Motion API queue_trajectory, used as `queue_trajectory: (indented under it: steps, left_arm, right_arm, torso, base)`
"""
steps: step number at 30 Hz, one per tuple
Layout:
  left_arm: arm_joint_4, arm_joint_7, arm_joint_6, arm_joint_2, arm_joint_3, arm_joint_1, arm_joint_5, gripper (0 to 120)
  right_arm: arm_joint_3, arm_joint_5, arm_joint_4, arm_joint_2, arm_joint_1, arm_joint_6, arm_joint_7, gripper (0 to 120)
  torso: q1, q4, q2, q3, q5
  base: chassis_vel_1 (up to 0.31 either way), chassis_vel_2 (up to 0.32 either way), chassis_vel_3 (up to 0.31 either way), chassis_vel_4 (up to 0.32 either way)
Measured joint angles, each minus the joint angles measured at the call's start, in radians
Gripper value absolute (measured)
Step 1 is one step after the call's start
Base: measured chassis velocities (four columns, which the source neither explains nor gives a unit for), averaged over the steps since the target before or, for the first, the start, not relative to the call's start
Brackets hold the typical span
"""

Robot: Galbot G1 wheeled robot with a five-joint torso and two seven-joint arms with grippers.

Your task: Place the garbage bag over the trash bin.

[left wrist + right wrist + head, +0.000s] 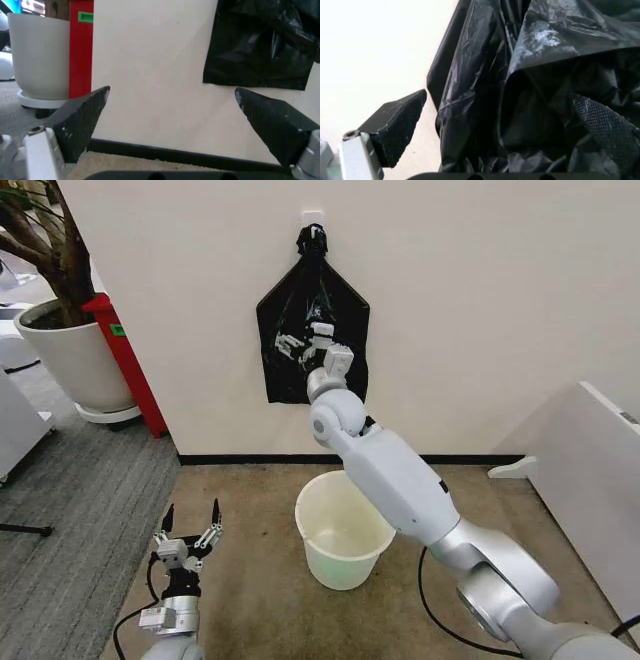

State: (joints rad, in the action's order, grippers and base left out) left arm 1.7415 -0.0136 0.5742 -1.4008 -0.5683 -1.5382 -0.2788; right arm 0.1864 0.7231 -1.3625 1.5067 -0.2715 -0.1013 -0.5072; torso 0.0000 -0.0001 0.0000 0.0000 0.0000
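Note:
The cream-white trash bin (340,568) stands upright on the beige floor by the wall, with nothing inside it. Above it a flat black bag bundle (285,305) hangs from a wall hook by its knot. My right gripper (303,340) is raised against the bundle's lower middle and is open. In the right wrist view, crinkly glossy folds of the garbage bag (540,75) lie between the fingers of the right gripper (500,96); I cannot tell where this bag ends and the bundle begins. My left gripper (192,515) stands open low at the left, pointing at the wall.
A large white planter pot (75,365) with a tree and a red upright object (125,350) stand at the far left by the wall. A white panel (590,470) closes off the right side. Grey carpet lies to the left of the beige floor.

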Motion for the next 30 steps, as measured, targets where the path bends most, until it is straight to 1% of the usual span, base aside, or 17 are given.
queue_trajectory:
  steps: [5,10,12,14,16,18,20,21,22,25,27,28,29,30]
  left_arm:
    - [0.001,0.0,0.0,0.002,-0.002,-0.003,0.0,99]
    - [0.008,0.001,0.001,0.002,-0.003,-0.012,0.004,99]
    - [0.008,0.001,0.001,0.001,-0.003,-0.014,0.005,99]
    - [0.008,0.001,0.003,-0.001,-0.003,-0.017,0.007,99]
    - [0.008,0.002,0.004,-0.002,-0.003,-0.017,0.007,99]
    - [0.007,0.002,0.005,-0.004,-0.003,-0.016,0.007,99]
    - [0.007,0.002,0.005,-0.005,-0.003,-0.015,0.008,99]
    - [0.007,0.002,0.005,-0.005,-0.003,-0.015,0.008,99]
    - [0.007,0.002,0.005,-0.007,-0.003,-0.014,0.008,99]
    - [0.007,0.002,0.005,-0.008,-0.003,-0.014,0.008,99]
    - [0.007,0.002,0.005,-0.008,-0.003,-0.014,0.008,99]
    - [0.007,0.002,0.005,-0.008,-0.003,-0.014,0.008,99]
    - [0.006,0.002,0.005,-0.006,-0.004,-0.014,0.008,99]
    - [0.006,0.002,0.005,-0.006,-0.005,-0.014,0.008,99]
  right_arm:
    - [-0.005,-0.001,0.046,0.019,0.018,0.005,0.003,100]
    - [-0.018,-0.018,0.165,0.045,0.063,0.034,0.007,100]
    - [-0.022,-0.018,0.176,0.046,0.069,0.036,0.008,100]
    - [-0.035,-0.018,0.203,0.048,0.084,0.038,0.008,97]
    - [-0.048,-0.018,0.221,0.05,0.094,0.04,0.009,90]
    - [-0.057,-0.018,0.238,0.049,0.103,0.045,0.011,81]
    - [-0.058,-0.02,0.244,0.048,0.103,0.05,0.014,77]
    - [-0.058,-0.02,0.244,0.048,0.103,0.05,0.014,77]
    - [-0.06,-0.022,0.247,0.048,0.103,0.053,0.016,69]
    - [-0.066,-0.03,0.252,0.05,0.099,0.063,0.02,57]
    - [-0.068,-0.033,0.252,0.05,0.095,0.068,0.023,51]
    - [-0.068,-0.033,0.252,0.05,0.095,0.068,0.023,51]
    - [-0.069,-0.035,0.252,0.05,0.092,0.072,0.025,45]
    - [-0.069,-0.036,0.252,0.049,0.091,0.074,0.026,41]
  torso:
    - [0.0,0.0002,0.0,0.0,-0.0001]
    - [0.0,0.0002,0.0,0.0,-0.0001]
    - [0.0,0.0001,0.0,0.0,-0.0001]
    - [0.0,0.0001,0.0,0.0,-0.0001]
    - [0.0,0.0001,0.0,0.0,-0.0001]
    - [0.0,0.0,0.0,0.0,0.0]
    - [0.0,0.0,0.0,0.0,0.0]
    - [0.0,0.0,0.0,0.0,0.0]
    - [0.0,0.0,0.0,0.0,0.0]
    - [0.0,0.0001,0.0,0.0,0.0]
    - [0.0,0.0001,0.0,0.0,0.0]
    - [0.0,0.0001,0.0,0.0,0.0]
    - [0.0,0.0001,0.0,0.0,0.0]
    - [0.0,0.0,0.0,0.0,0.0]
  base:
    - [0.0,0.0,0.0,0.0]
    - [0.0,0.0,0.0,0.0]
    - [0.0,0.0,0.0,0.0]
    - [0.0,0.0,0.0,0.0]
    - [0.0,0.0,0.0,0.0]
    - [0.0,0.0,0.0,0.0]
    - [0.0,0.0,0.0,0.0]
    - [0.0,0.0,0.0,0.0]
    - [0.0,0.0,0.0,0.0]
    - [0.0,0.0,0.0,0.0]
    - [0.0,0.0,0.0,0.0]
    - [0.0,0.0,0.0,0.0]
    - [0.0,0.0,0.0,0.0]
    - [0.0,0.0,0.0,0.0]
